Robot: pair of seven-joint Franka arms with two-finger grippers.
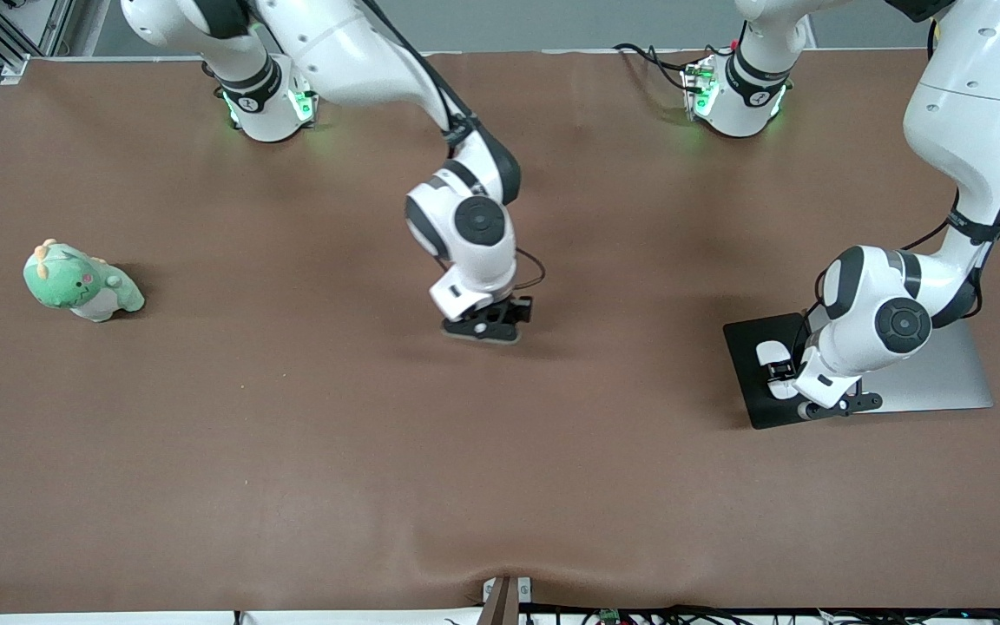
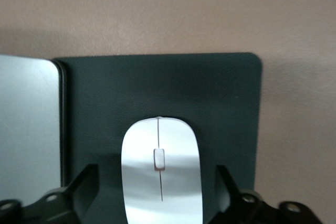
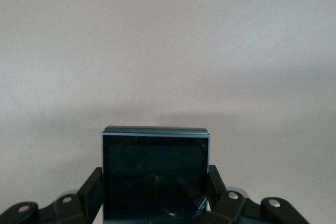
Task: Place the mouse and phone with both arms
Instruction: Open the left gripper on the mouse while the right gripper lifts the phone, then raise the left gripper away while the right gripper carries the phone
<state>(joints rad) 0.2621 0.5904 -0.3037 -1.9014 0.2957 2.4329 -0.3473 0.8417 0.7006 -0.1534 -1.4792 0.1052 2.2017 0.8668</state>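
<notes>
The white mouse point(image 2: 160, 171) lies on a black mouse pad point(image 2: 210, 93) toward the left arm's end of the table. My left gripper point(image 2: 157, 182) straddles the mouse, open, with a gap between each finger and the mouse's sides. In the front view the mouse point(image 1: 771, 352) shows partly under that gripper point(image 1: 780, 371). The black phone point(image 3: 155, 166) sits between the fingers point(image 3: 92, 187) of my right gripper point(image 3: 155, 179), which is shut on its two side edges. In the front view that gripper point(image 1: 487, 323) holds the phone point(image 1: 470, 331) low at the table's middle.
A closed silver laptop point(image 1: 943, 373) lies beside the mouse pad point(image 1: 747, 347), touching its edge. A green plush toy point(image 1: 83, 282) sits toward the right arm's end of the table. The brown table cover bulges at the edge nearest the front camera.
</notes>
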